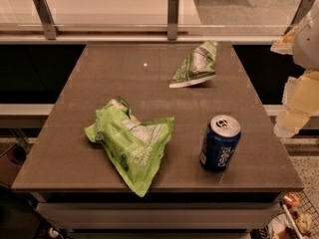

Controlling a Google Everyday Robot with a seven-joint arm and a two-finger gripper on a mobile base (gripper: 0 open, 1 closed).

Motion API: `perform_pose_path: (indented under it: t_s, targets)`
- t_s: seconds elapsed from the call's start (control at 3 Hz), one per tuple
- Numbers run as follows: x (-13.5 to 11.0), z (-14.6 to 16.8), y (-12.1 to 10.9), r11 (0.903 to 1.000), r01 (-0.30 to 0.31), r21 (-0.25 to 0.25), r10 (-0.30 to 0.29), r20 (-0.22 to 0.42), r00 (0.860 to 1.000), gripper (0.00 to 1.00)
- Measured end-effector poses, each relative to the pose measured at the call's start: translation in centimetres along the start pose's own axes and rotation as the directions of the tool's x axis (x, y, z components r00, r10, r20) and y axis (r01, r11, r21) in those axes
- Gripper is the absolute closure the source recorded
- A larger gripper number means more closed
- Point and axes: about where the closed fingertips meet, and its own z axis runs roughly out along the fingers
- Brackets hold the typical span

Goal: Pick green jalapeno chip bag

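Gripper (301, 96), pale cream, cut off by the frame, hangs right of the blue soda can (220, 143); it is open. Small green glossy chip bag (195, 64) stands behind that can, on the grey bench (75, 148).

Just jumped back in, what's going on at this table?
The robot is after the small green chip bag, which sits untouched near the far side of the table. The gripper hangs off to the right, well apart from it. A bigger lime-green bag lies front left and a blue soda can stands front right.
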Motion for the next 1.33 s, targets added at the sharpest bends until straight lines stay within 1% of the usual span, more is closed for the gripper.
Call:
perform_pose_path:
  t_s: [0.33, 0.67, 1.0, 1.33]
  targets:
    - [0.0, 0.0, -0.1, 1.0000, 0.000, 0.003, 0.000, 0.001, 1.000, 0.00]
    - [-1.0, 0.1, -1.7, 0.9994, 0.008, 0.033, -0.009, 0.018, 1.000, 0.00]
    - [-2.0, 0.3, -3.7, 0.9976, 0.007, 0.069, -0.010, 0.054, 0.999, 0.00]
    - [-2.9, 1.3, -5.4, 0.9952, -0.017, 0.097, 0.009, 0.078, 0.997, 0.00]
